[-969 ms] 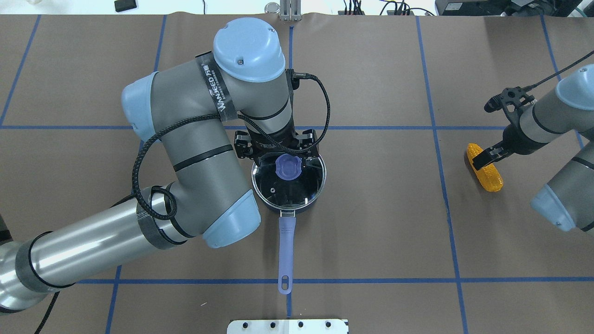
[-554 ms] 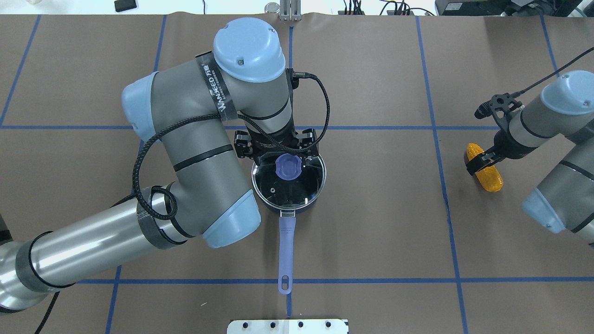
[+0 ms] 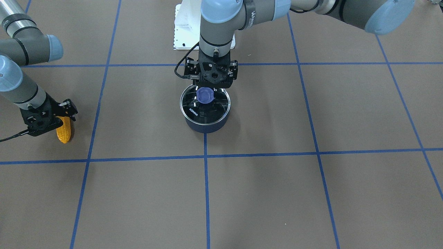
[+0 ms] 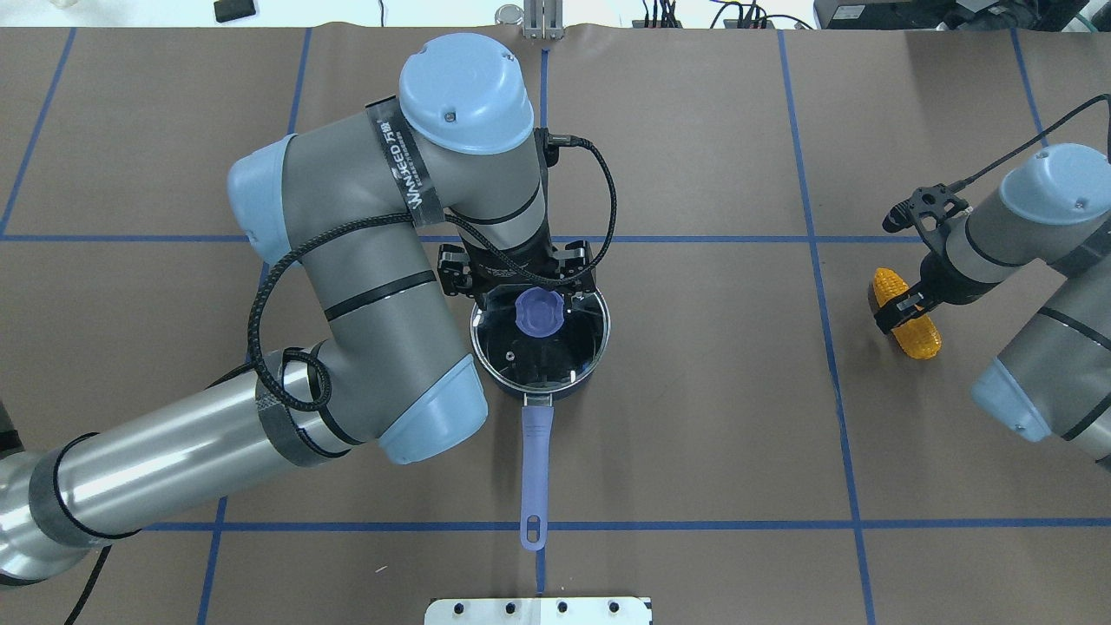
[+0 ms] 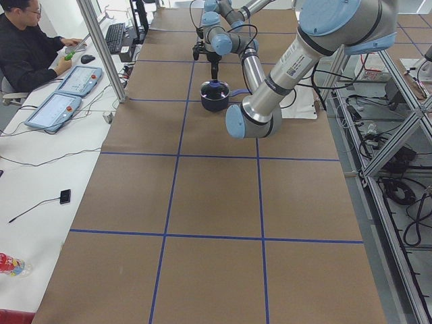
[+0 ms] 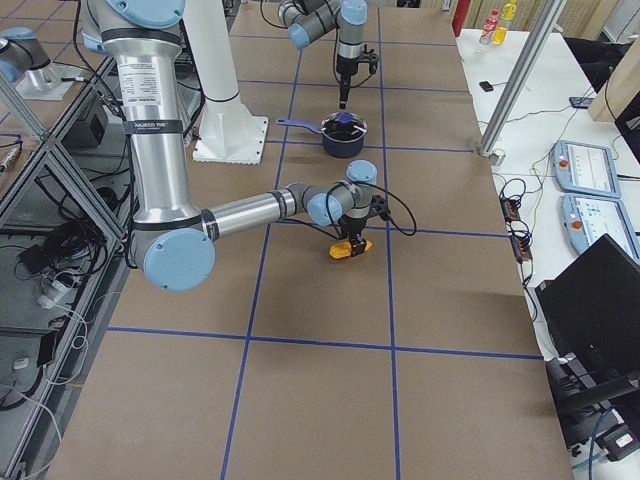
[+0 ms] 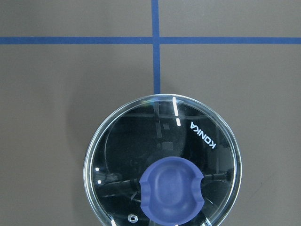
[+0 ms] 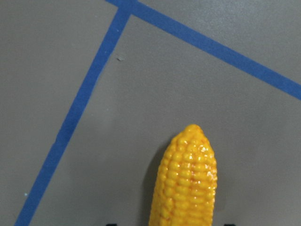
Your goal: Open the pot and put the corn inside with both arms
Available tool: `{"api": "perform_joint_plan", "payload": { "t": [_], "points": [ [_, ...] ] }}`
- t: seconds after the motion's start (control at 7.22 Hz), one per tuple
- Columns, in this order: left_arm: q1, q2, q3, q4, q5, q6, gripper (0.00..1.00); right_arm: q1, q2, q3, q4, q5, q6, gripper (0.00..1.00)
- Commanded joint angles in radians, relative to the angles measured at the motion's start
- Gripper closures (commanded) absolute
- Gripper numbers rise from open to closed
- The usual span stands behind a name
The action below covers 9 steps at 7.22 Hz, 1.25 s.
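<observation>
The navy pot (image 4: 583, 375) stands mid-table with its glass KONKA lid (image 7: 141, 141) on; its lavender handle (image 4: 535, 469) points toward my base. My left gripper (image 4: 529, 291) hangs just above the lid's lavender knob (image 4: 538, 312), jaws open, touching nothing; its fingers do not show in the left wrist view, only the knob (image 7: 171, 190). The orange-yellow corn (image 4: 920, 334) lies on the table at the right. My right gripper (image 4: 901, 305) is low over the corn, open, with a fingertip on each side of the cob (image 8: 188, 183). The corn (image 3: 65, 133) also shows in the front view.
Blue tape lines (image 4: 816, 239) grid the brown table cover. A white mounting plate (image 4: 538, 610) sits at the near edge by my base. An operator (image 5: 27, 47) sits at a side desk with control panels, off the table.
My right arm has lowered its gripper a little further over the corn, and its jaws have started to close. The left arm, pot and corn have not moved.
</observation>
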Motion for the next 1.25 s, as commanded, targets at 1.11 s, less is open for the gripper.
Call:
{"api": "perform_joint_plan", "payload": {
  "t": [1.11],
  "points": [
    [0.000, -0.003, 0.000, 0.000, 0.053, -0.002, 0.00, 0.000, 0.004, 0.039, -0.003, -0.002, -0.029, 0.56]
  ]
}}
